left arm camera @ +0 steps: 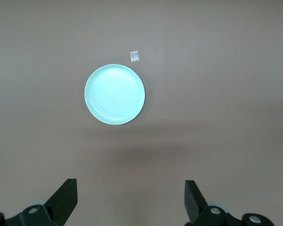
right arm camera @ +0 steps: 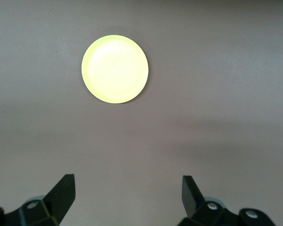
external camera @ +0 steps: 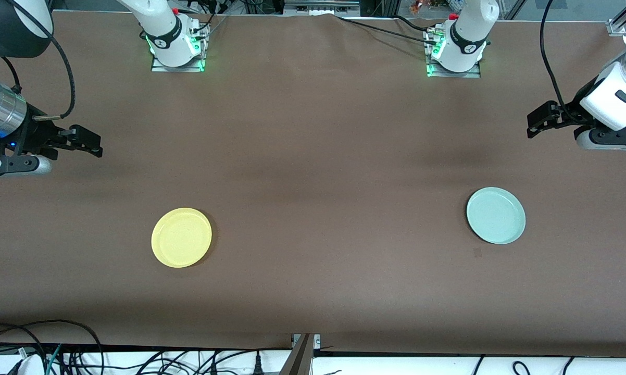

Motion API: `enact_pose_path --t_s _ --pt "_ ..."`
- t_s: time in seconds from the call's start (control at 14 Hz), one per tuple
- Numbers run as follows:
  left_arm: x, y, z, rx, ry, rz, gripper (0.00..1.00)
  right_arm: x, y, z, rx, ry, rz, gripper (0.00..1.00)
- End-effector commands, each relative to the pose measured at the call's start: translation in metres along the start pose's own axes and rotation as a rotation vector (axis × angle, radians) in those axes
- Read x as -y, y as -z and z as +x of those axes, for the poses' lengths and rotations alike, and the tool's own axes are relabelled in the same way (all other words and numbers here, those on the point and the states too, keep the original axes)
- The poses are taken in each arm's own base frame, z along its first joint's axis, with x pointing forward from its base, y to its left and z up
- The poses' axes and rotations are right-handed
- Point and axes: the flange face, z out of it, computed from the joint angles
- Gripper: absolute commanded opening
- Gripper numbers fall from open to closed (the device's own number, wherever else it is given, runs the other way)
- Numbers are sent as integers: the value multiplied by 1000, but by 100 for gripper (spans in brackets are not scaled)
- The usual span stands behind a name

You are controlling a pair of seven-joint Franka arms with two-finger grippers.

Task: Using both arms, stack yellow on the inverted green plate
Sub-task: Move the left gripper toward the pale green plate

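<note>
Both tools released: left tool (external camera: 533, 125), right tool (external camera: 95, 146), over bare brown bench (external camera: 313, 156).
Round yellow plate (external camera: 181, 237) and pale green plate (external camera: 496, 215) lie well apart toward the bench's front edge.

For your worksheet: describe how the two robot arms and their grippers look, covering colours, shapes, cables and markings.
Both arms are white and rounded with black bands; green lights glow at their bases. The left gripper and right gripper are black with two flat, tapered fingers. Black cables loop along both arms.

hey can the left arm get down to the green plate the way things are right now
Probably yes. The left tool hangs open in the air at the left arm's end of the table, and the green plate lies alone on the bare table, with only a small marker beside it.
</note>
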Motion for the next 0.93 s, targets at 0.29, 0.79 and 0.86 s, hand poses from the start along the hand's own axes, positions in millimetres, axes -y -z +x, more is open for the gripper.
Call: enact_pose_path --t_s 0.29,0.79,0.86 --pt "3 3 3 10 -6 -5 100 4 -1 5 -2 6 -13 100" --pt "19 -61 10 252 -31 -11 100 -2 0 5 -2 -3 -14 100" --pt "23 -80 22 266 -65 -19 100 -5 0 5 -3 -4 -14 100"
